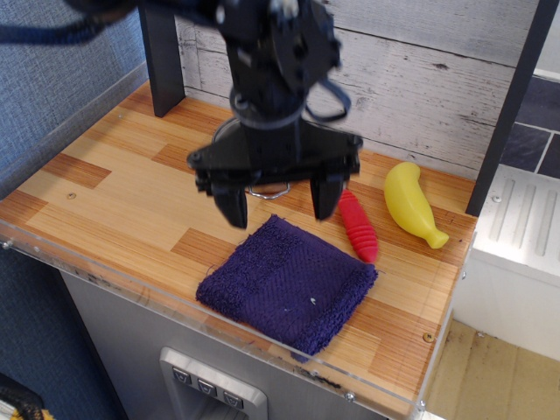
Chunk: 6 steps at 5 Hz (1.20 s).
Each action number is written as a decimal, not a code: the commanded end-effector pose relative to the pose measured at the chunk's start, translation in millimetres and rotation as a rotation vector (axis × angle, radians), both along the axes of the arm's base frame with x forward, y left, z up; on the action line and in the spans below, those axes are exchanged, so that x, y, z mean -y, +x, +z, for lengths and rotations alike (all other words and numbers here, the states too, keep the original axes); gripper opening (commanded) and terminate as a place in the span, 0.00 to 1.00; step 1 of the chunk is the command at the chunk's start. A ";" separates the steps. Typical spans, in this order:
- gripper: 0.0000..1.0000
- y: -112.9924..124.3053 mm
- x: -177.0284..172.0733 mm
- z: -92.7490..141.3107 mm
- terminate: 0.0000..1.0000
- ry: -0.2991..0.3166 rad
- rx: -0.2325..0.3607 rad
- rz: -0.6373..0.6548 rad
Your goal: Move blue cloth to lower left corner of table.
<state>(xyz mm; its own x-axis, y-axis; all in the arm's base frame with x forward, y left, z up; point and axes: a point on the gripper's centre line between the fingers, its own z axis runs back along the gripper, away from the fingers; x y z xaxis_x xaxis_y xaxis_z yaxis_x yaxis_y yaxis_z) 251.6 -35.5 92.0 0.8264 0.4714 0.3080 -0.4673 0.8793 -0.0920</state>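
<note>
The blue cloth (287,284) lies flat on the light wood table (114,192), near the front edge and right of centre, with a tiny white speck on it. My gripper (278,206) is open, its two dark fingers spread wide, hanging well above the table near the cloth's far edge. The fingers hold nothing. The arm hides most of the steel pot (267,188) behind it.
A red-handled fork (357,226) lies right of the gripper, and a yellow banana (411,205) lies further right. A dark post (162,57) stands at the back left. A clear acrylic strip (131,276) runs along the front edge.
</note>
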 end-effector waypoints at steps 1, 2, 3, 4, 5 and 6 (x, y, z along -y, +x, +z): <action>1.00 2.9 14.6 -28.0 0.00 0.051 -0.046 -0.128; 1.00 5.5 22.6 -41.3 0.00 0.075 -0.068 -0.165; 1.00 12.4 27.8 -60.8 0.00 0.065 -0.094 -0.173; 1.00 12.8 20.6 -71.6 0.00 0.067 -0.117 -0.150; 1.00 10.1 8.0 -81.3 0.00 0.059 -0.137 -0.107; 1.00 5.2 0.6 -95.0 0.00 0.051 -0.180 -0.099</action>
<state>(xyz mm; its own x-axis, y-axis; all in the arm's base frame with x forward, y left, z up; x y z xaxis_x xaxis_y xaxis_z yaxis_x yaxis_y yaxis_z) 263.5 -46.7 9.3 0.9076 0.3640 0.2093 -0.3728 0.9279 0.0026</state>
